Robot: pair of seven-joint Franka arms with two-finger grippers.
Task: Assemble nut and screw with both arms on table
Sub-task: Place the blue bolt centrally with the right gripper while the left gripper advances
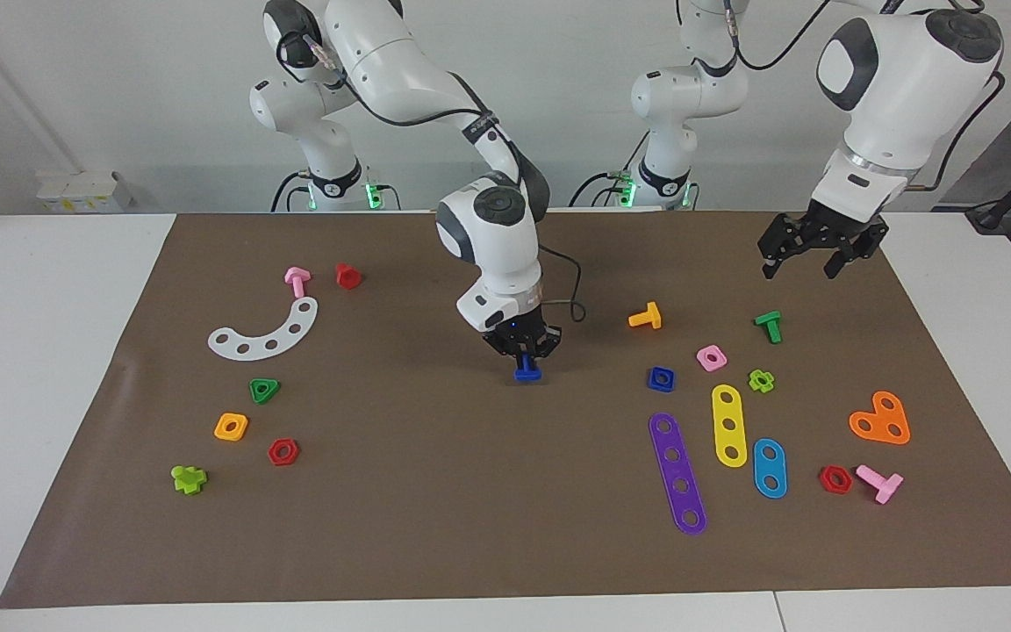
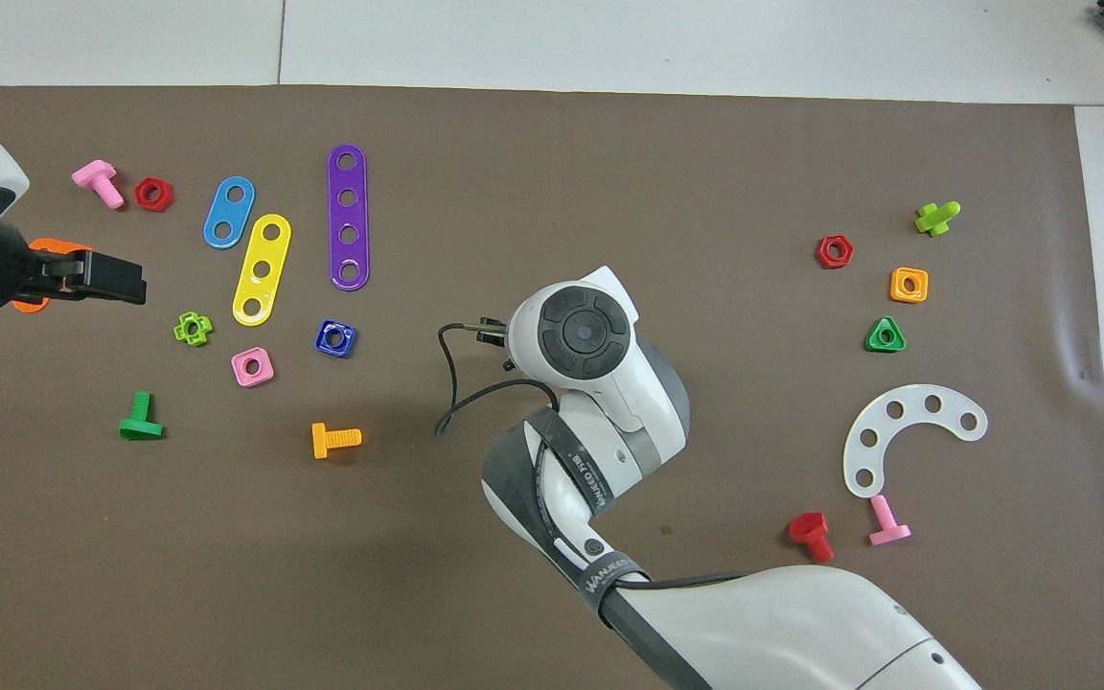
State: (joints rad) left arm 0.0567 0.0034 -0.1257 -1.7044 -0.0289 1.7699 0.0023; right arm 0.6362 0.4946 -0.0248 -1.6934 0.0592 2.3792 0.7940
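The dark-blue screw (image 1: 527,373) stands at the middle of the brown mat (image 1: 435,509), head down on it. My right gripper (image 1: 524,358) points straight down and is shut on its shaft. In the overhead view the right arm's wrist (image 2: 583,331) hides both the gripper and the screw. The dark-blue nut (image 1: 661,378) lies flat on the mat toward the left arm's end, beside the pink square nut (image 1: 711,357); it also shows in the overhead view (image 2: 335,338). My left gripper (image 1: 806,262) hangs open and empty in the air over the mat's edge, above the orange heart plate (image 2: 34,305).
Near the nut lie an orange bolt (image 1: 645,317), a green bolt (image 1: 769,326), a lime cross nut (image 1: 761,380) and purple (image 1: 677,474), yellow (image 1: 728,426) and blue (image 1: 769,468) strips. A white curved plate (image 1: 264,333) and more nuts lie toward the right arm's end.
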